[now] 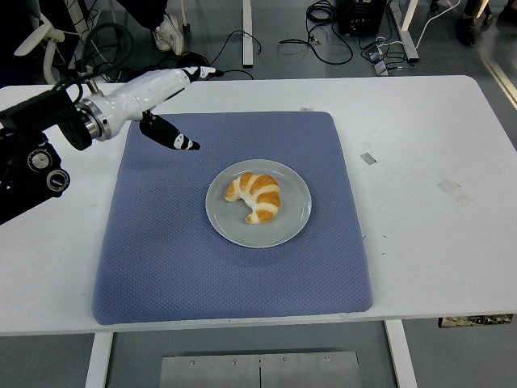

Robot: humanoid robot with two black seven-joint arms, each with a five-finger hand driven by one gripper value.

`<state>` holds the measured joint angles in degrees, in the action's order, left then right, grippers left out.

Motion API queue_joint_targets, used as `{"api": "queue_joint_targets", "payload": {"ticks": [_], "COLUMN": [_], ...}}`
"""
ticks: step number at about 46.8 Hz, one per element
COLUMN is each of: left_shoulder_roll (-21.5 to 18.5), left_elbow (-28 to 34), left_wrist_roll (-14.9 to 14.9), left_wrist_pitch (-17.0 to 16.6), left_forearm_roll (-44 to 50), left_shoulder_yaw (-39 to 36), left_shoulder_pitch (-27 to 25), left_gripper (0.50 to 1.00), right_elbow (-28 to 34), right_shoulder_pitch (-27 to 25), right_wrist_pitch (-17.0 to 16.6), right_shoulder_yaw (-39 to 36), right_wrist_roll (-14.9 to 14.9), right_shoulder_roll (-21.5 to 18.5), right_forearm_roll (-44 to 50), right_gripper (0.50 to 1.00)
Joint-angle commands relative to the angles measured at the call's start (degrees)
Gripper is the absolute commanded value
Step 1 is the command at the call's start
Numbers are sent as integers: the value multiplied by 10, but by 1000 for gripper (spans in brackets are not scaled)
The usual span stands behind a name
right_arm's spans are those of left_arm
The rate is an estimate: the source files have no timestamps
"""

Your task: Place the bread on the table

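A golden croissant (255, 196) with pale stripes lies on a grey round plate (283, 231) in the middle of a blue quilted mat (161, 259). My left hand (174, 97) reaches in from the left over the mat's back left part, up and to the left of the plate. Its white back faces up, the fingers stretch out flat and the black thumb (178, 140) hangs down. It holds nothing and is well apart from the croissant. The right arm is out of view.
The white table (436, 162) shows bare strips on both sides of the mat, with small tape marks (368, 158) at the right. Beyond the far edge lie cables and table legs on the floor; a person's shoe (170, 34) shows at the top.
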<state>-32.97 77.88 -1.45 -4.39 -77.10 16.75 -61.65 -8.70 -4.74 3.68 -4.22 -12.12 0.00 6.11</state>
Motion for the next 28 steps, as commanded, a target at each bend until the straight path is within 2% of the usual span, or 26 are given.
{"api": "queue_joint_targets", "payload": {"ticks": [1,13,20,28], "left_shoulder_roll": [12,16,34,49], "left_elbow": [0,36,38,37], "left_wrist_roll": [-8,-33,-43,-44], "left_wrist_pitch": [4,4,-3,-36], "left_forearm_roll": [-7,-38,-58,-96], "left_shoulder_yaw": [-15,-15,-17,-27], "left_shoulder_pitch": [-6,-3,3,18], "left_gripper": [948,937,915,910], "right_elbow": [0,0,0,0], "right_shoulder_pitch": [0,0,0,0], "right_wrist_pitch": [0,0,0,0], "right_shoulder_yaw": [0,0,0,0], "right_wrist_roll": [0,0,0,0], "right_shoulder_roll": [0,0,0,0], "right_forearm_roll": [0,0,0,0], "right_gripper": [1000,1000,1000,1000]}}
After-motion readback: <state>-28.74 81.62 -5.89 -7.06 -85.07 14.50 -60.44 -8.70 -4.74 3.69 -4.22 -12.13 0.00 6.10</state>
